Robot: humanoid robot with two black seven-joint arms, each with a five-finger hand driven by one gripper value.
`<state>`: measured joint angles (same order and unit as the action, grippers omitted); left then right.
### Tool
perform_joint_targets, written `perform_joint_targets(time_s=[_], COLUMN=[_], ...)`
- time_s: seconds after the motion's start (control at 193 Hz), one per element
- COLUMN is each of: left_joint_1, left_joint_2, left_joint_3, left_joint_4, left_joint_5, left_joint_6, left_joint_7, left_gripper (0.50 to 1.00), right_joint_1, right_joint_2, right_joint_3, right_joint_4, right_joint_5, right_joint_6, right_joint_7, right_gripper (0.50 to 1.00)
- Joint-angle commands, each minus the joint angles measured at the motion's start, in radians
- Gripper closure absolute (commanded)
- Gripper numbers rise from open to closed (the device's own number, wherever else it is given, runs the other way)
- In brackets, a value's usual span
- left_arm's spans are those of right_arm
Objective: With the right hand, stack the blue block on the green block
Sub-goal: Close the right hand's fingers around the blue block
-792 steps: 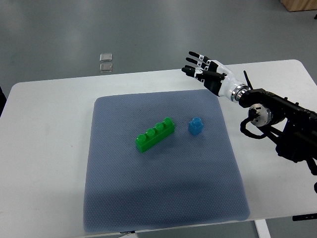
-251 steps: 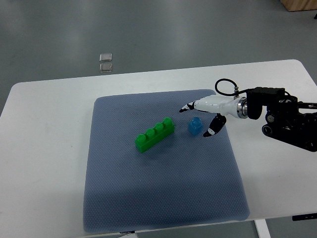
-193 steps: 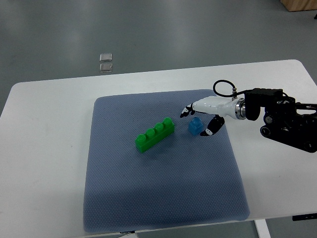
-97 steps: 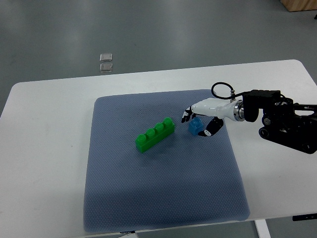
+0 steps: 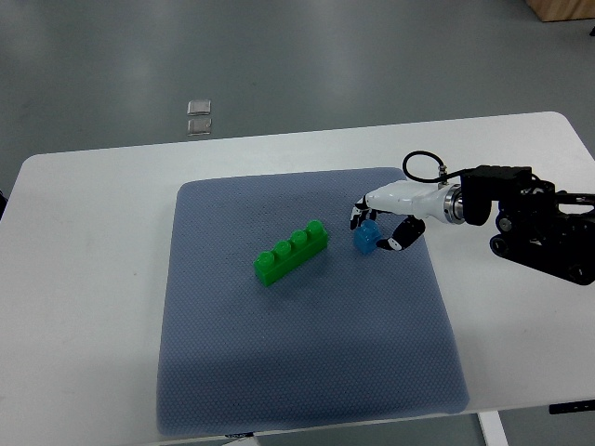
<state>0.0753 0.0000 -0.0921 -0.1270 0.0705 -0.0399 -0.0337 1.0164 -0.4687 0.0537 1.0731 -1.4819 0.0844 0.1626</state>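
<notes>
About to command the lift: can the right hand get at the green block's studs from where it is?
Probably yes: the right hand closes on the blue block, and only bare mat separates it from the green block.

right hand [image 5: 380,226] covers the right and upper edges of the blue block [image 5: 365,239]; real finger contact can't be confirmed at this size. Fingertips [image 5: 357,219] are too small to count. Right arm [image 5: 539,229] is cut off by the right picture edge. Mat [image 5: 307,307] front edge hides the table [image 5: 84,307] rim there; table's near side runs out of the bottom. Two small squares on the floor [image 5: 198,117] are too small to identify.
</notes>
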Motion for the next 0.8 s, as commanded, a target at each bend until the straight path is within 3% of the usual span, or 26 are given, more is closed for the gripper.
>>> perform_joint_targets(time_s=[0.0,0.797], left_joint_1=[0.0,0.0], left_joint_2=[0.0,0.0], left_joint_3=[0.0,0.0], left_joint_4=[0.001,0.0], left_joint_5=[0.0,0.0], left_joint_6=[0.0,0.0], left_joint_7=[0.0,0.0], left_gripper=[0.5,0.5], right_joint_1=[-0.001,0.005], right_joint_2=[0.001,0.002], right_joint_3=[0.0,0.001], right_joint_4=[-0.001,-0.001], right_joint_5=[0.0,0.0], right_joint_6=[0.0,0.003], right_joint_7=[0.0,0.0], right_gripper=[0.826,0.914])
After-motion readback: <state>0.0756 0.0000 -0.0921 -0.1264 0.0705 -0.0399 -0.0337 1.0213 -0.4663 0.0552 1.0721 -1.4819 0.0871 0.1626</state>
